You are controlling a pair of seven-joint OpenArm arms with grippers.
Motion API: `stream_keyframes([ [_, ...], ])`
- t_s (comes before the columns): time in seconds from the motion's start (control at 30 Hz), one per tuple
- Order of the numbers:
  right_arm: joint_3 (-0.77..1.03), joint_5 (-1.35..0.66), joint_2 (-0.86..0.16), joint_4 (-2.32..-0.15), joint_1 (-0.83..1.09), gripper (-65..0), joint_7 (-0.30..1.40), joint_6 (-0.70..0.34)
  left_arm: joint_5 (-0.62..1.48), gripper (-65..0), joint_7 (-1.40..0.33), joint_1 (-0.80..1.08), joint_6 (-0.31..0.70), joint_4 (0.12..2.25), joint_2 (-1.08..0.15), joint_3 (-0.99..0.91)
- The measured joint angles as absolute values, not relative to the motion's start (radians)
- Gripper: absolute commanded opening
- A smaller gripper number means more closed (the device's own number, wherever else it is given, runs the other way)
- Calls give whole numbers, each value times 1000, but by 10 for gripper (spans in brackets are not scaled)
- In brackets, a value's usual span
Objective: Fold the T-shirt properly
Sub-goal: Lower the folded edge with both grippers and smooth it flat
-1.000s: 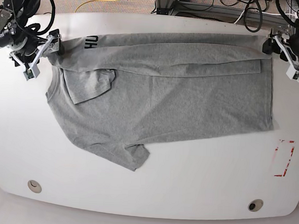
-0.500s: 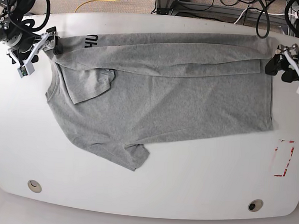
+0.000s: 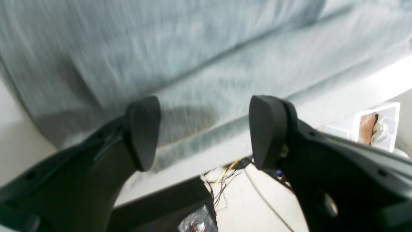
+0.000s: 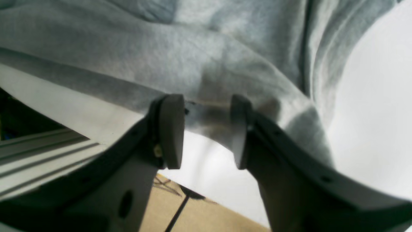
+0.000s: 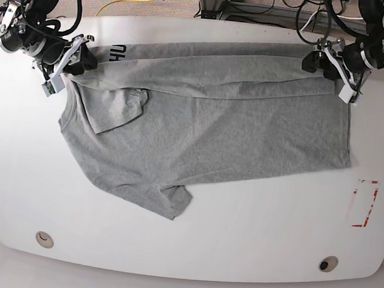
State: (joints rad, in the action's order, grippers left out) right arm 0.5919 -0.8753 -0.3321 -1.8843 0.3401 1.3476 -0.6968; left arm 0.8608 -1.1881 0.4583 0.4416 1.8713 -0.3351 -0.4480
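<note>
The heather-grey T-shirt (image 5: 212, 132) lies spread on the white table (image 5: 238, 238), its far edge folded over, with black lettering (image 5: 116, 53) at the far left corner. My right gripper (image 5: 80, 59) sits at that far left corner. In the right wrist view, the right gripper (image 4: 206, 129) has its jaws narrowed but apart, straddling the T-shirt's (image 4: 161, 48) edge. My left gripper (image 5: 321, 64) is at the far right corner. In the left wrist view, the left gripper (image 3: 206, 129) stands part open over the T-shirt's (image 3: 161, 48) folded edge, blurred.
A red-marked rectangle (image 5: 364, 203) is on the table at the right. Two round holes (image 5: 44, 239) (image 5: 328, 264) sit near the front edge. Cables and a metal frame (image 5: 272, 12) run just beyond the far edge.
The left gripper moved inward onto the shirt's far right corner. The right gripper moved right onto the far left corner and its jaws narrowed.
</note>
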Motion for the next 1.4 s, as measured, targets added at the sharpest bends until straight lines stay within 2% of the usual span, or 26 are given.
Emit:
stream_keyframes([
  [0.23,575,-766,-297,-1776,336,-428,1304,-699,685,-247,-1124,437,454,1831,-342,-445],
  [0.33,575,-732,-310,-1708,332,-428,1265,-697,627,-247,-1103,421,529,1764,-339,-444],
  [0.4,574,-728,-330,-1662,321,-428,1266,-698,593,-247,-1089,387,586,1712,-339,-446],
  [0.7,574,-728,-475,-1568,309,-426,1258,-698,403,-247,-1042,281,706,1611,-343,-447],
  [1.07,575,-729,-565,-1566,306,-426,1258,-697,350,-247,-1053,270,704,1623,-343,-448],
  [1.27,575,-733,-557,-1671,306,-426,1260,-696,308,-247,-1173,288,701,1717,-340,-449],
  [1.4,577,-730,-511,-1745,304,-426,1262,-697,309,-247,-1188,284,700,1793,-341,-450],
])
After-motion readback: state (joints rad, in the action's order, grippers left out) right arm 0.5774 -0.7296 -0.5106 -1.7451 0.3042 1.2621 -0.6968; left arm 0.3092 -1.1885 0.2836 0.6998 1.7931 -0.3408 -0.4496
